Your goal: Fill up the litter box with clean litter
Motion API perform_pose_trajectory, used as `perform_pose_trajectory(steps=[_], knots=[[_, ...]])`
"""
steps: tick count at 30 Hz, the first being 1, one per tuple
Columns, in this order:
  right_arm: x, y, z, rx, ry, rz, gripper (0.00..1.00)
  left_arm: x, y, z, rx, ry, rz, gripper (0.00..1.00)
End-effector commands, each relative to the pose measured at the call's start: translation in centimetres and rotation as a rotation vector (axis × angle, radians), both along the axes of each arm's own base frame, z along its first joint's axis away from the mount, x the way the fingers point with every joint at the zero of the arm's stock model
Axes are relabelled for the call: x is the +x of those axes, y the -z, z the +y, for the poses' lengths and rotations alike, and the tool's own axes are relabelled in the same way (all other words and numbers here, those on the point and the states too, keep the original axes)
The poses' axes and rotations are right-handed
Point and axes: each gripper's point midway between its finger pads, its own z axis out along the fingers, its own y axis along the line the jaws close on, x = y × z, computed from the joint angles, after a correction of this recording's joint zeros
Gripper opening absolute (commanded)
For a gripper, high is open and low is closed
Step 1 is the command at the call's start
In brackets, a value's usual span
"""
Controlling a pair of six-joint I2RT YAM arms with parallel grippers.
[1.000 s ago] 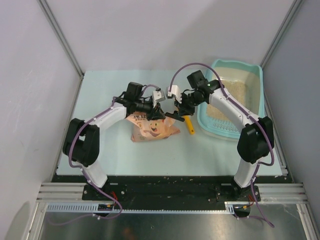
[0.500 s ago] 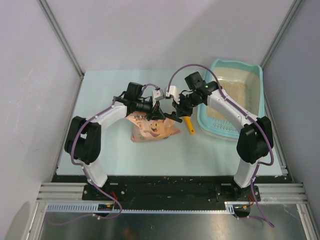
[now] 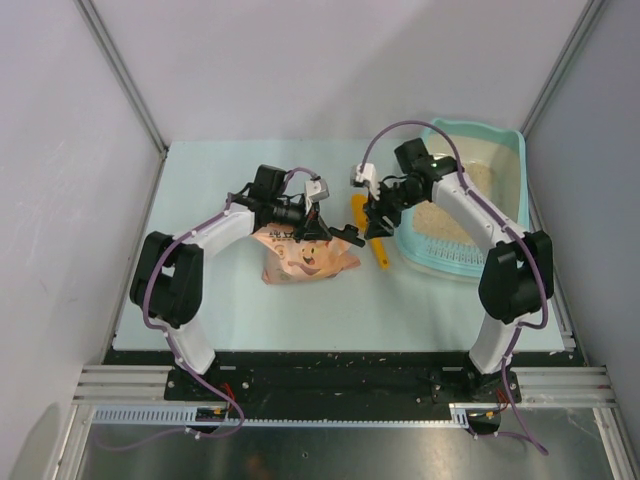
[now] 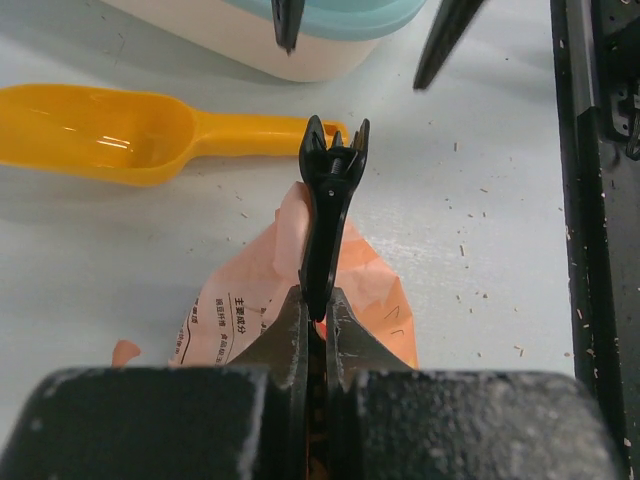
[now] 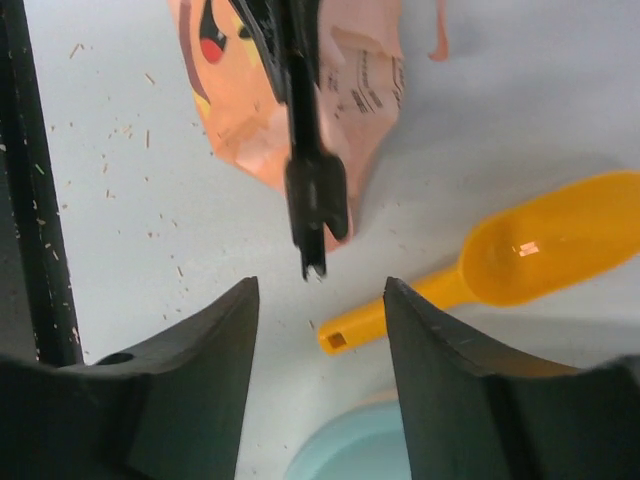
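See the left gripper (image 4: 335, 140) clenched tight, a black clip between its fingers, poised just over the bag (image 4: 250, 300) lying on the counter (image 4: 500, 250). Just beyond its tips, find the scoop (image 4: 100, 130), lying loose and close under the right gripper (image 5: 320, 290), itself released and empty. Look right of that gripper for the box (image 3: 510, 150), with litter (image 3: 480, 180) spread inside, seemingly only a thin layer.

Risks, probably:
- Clashing fingertips, given both grippers so near together.
- Lifting only the clip, given a clench perhaps missing the bag.
- Spilling granules on the counter, if tipping the bag short of the box rim.
- Nudging the scoop away while reaching.
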Motion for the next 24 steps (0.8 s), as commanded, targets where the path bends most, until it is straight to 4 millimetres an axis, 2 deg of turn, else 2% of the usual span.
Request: perform_pose_trajectory(steps=[1, 6, 10, 17, 24], knots=[[-0.6, -1.7, -0.2, 0.072, -0.071, 0.002, 0.60, -0.5, -1.7, -0.7, -0.040, 0.032, 0.003, 0.00], [-0.9, -1.3, 1.3, 0.112, -0.095, 0.047, 0.63, -0.5, -1.9, -0.7, -0.044, 0.033, 0.002, 0.00], [-0.3, -0.8, 2.3, 0.114, -0.092, 0.045, 0.63, -0.6, -2.1, -0.7, -0.046, 0.033, 0.001, 0.00], [0.7, -0.2, 2.8, 0.114, -0.048, 0.081, 0.62, -0.7, -1.9, -0.7, -0.045, 0.037, 0.003, 0.00], [0.8, 0.4, 3.2, 0.114, -0.037, 0.111, 0.50, -0.3, -1.8, -0.8, -0.041, 0.029, 0.004, 0.00]])
